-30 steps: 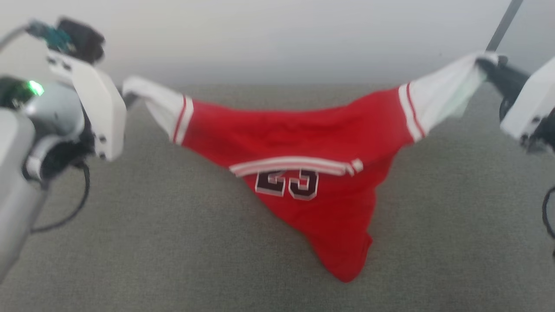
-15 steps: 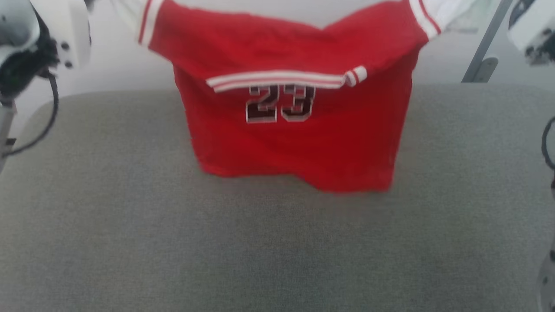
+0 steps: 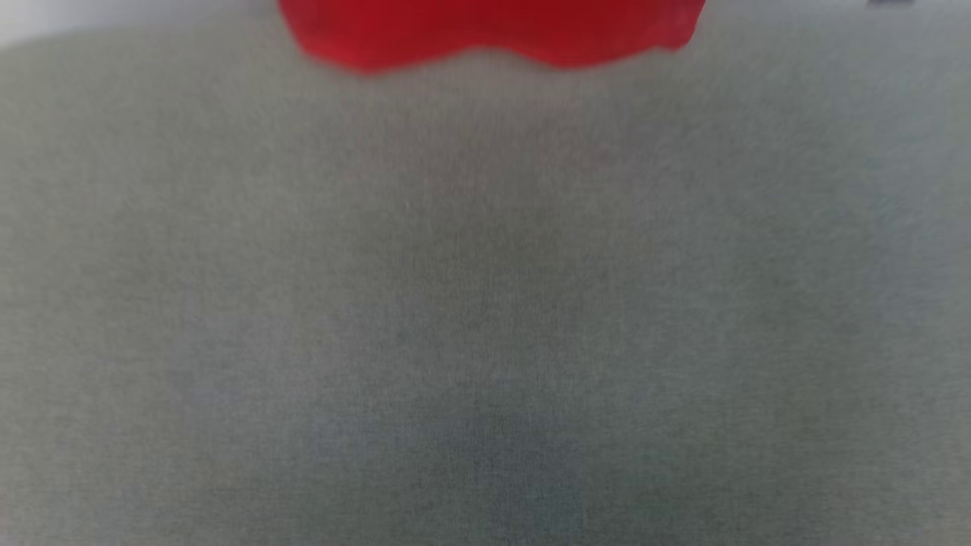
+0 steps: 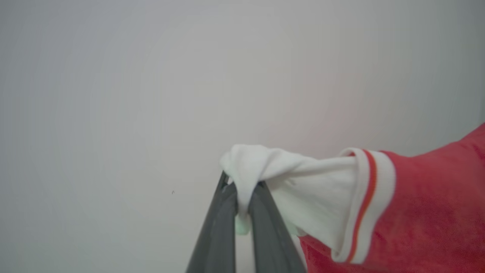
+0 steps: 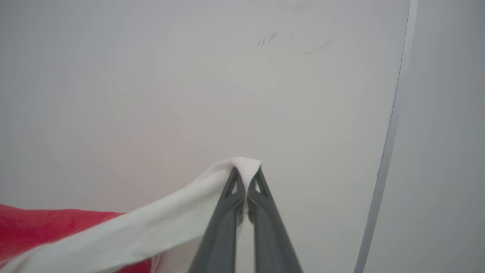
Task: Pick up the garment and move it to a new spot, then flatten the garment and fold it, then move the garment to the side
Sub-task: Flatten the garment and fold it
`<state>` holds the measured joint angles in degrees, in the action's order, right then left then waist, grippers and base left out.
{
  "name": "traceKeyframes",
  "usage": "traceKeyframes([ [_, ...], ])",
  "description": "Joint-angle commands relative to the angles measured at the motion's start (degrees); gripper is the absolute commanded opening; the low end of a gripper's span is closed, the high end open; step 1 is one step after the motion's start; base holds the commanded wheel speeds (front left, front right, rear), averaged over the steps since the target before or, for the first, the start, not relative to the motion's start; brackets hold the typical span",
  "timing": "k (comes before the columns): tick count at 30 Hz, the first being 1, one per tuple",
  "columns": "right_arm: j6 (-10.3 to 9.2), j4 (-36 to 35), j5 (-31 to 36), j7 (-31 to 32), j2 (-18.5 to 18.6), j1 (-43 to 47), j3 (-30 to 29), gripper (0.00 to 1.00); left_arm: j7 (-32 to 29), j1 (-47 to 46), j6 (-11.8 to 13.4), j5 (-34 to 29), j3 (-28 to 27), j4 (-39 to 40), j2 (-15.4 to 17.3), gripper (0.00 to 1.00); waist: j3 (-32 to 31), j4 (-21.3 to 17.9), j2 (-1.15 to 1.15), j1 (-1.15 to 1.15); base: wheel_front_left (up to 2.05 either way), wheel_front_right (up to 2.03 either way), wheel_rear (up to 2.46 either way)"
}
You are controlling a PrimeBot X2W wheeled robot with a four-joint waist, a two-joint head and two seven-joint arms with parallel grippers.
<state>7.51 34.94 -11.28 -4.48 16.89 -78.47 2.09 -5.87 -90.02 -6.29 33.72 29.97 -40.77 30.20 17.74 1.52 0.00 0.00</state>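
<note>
Fingers [image 4: 216, 235] of the left hand [image 4: 244, 186] are pinching one white sleeve end of the red jersey [image 4: 424, 204], and the right hand [image 5: 246, 175] is pinching the other. The jersey is hanging stretched between them, its hem showing over the gray tabletop [image 3: 485, 303] at the head view's top edge.

The red garment [image 3: 485, 30] hangs at 12 o'clock in the head view, hem wavy; both white sleeve ends [image 4: 303, 178] are bunched, taut.
</note>
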Motion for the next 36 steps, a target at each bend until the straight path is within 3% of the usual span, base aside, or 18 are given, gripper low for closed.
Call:
traceKeyframes([
  [1, -0.04, 1.84, 1.86, -2.34, 0.22, -1.21, 0.15, 0.0, 2.96, -1.62, 0.5, -1.69, 0.05, -1.1, -0.45, 0.0, 5.58, 0.61, 0.0, 0.0, 0.0, 0.0, 0.0],
  [5, -0.04, 7.16, 7.87, -9.29, 0.22, -5.46, -0.51, 0.0, 12.46, -5.28, 1.2, -4.17, 0.33, -5.78, -2.42, 0.0, 8.72, 1.48, 0.0, 0.0, 0.0, 0.0, 0.0],
  [10, -0.04, 12.26, 10.76, -10.69, 0.21, -4.81, 1.31, 0.0, 18.39, -3.38, 0.03, -4.8, 2.25, -11.77, -4.59, 0.0, 10.02, 2.88, 0.0, 0.0, 0.0, 0.0, 0.0],
  [14, -0.04, 15.94, 7.18, -10.76, -0.26, -0.77, 4.91, 0.0, 18.64, 0.9, -0.7, -2.91, 3.45, -16.74, -6.52, 0.0, 8.91, 3.99, 0.0, 0.0, 0.0, 0.0, 0.0],
  [19, -0.06, 17.71, -4.04, -8.44, -0.41, 7.01, 10.46, 0.0, 13.27, 9.5, -1.17, 1.87, 6.92, -18.36, -8.64, 0.0, 5.34, 4.77, 0.0, 0.0, 0.0, 0.0, 0.0],
  [26, -0.07, 8.81, -19.82, 2.37, 5.43, 22.19, 20.03, 0.0, 0.67, 24.44, -1.18, 13.79, 13.29, -8.22, -3.63, 0.0, -0.08, 4.73, 0.0, 0.0, 0.0, 0.0, 0.0],
  [33, -0.07, -1.89, -28.68, 12.43, 12.93, 35.13, 23.47, 0.0, -6.66, 35.87, -1.1, 19.93, 14.95, 1.72, 2.66, 0.0, -3.99, 4.64, 0.0, 0.0, 0.0, 0.0, 0.0],
  [36, -0.07, -7.35, -31.77, 16.99, 15.84, 41.49, 24.07, 0.0, -9.48, 41.84, 0.81, 22.17, 15.06, 8.0, 5.81, 0.0, -5.58, 4.43, 0.0, 0.0, 0.0, 0.0, 0.0],
])
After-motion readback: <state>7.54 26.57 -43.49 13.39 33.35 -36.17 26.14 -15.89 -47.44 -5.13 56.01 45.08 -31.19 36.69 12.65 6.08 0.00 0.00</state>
